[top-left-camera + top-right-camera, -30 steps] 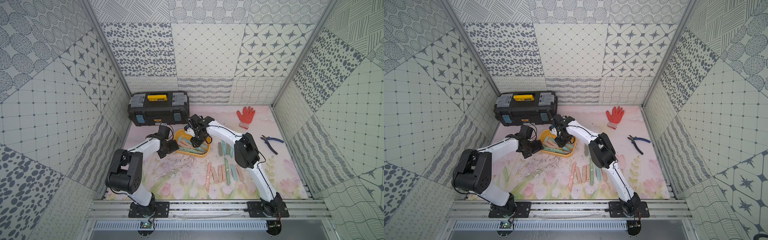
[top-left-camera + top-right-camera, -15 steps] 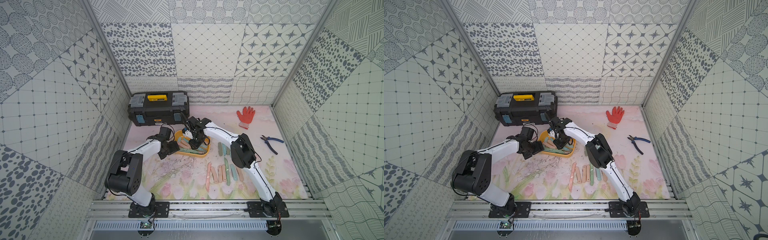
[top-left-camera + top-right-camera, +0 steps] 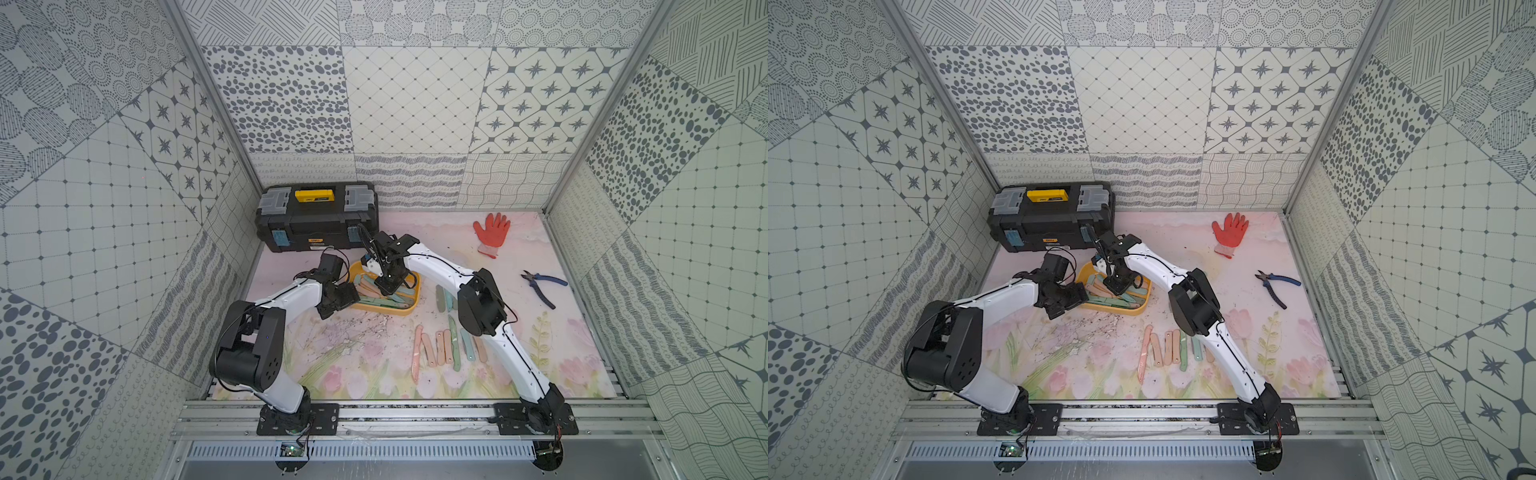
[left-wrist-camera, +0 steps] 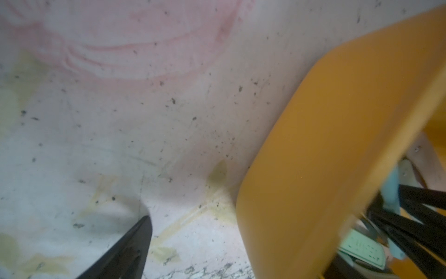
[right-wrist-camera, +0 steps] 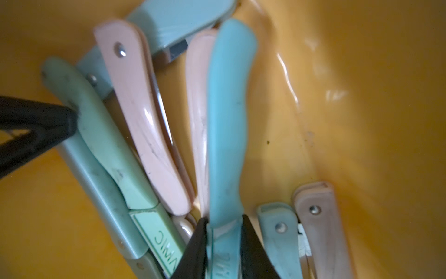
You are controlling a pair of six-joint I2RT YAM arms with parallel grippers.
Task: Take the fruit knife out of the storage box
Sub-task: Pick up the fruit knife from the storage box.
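The yellow storage box [image 3: 386, 310] [image 3: 1133, 309] sits mid-table and holds several folded fruit knives in pink, green and blue. My right gripper [image 5: 224, 221] [image 3: 384, 286] [image 3: 1116, 286] reaches down into it, shut on a blue fruit knife [image 5: 228, 120] near its middle. A pink knife [image 5: 142, 116] and a green knife [image 5: 103, 135] lie beside it. My left gripper [image 4: 265, 212] [image 3: 347, 297] is open and straddles the box's wall [image 4: 325, 145]. One of its fingers [image 4: 135, 241] is outside on the mat. The other finger [image 5: 36, 128] is inside, against the green knife.
A black toolbox [image 3: 318, 222] with a yellow handle stands behind the box. A red glove [image 3: 491, 232] lies at the back right, blue-handled pliers [image 3: 540, 286] at the right. Several knives [image 3: 444, 349] lie in a row on the flowered mat near the right arm.
My right gripper has come down into the box and closed on the blue knife. The left arm has hardly moved.
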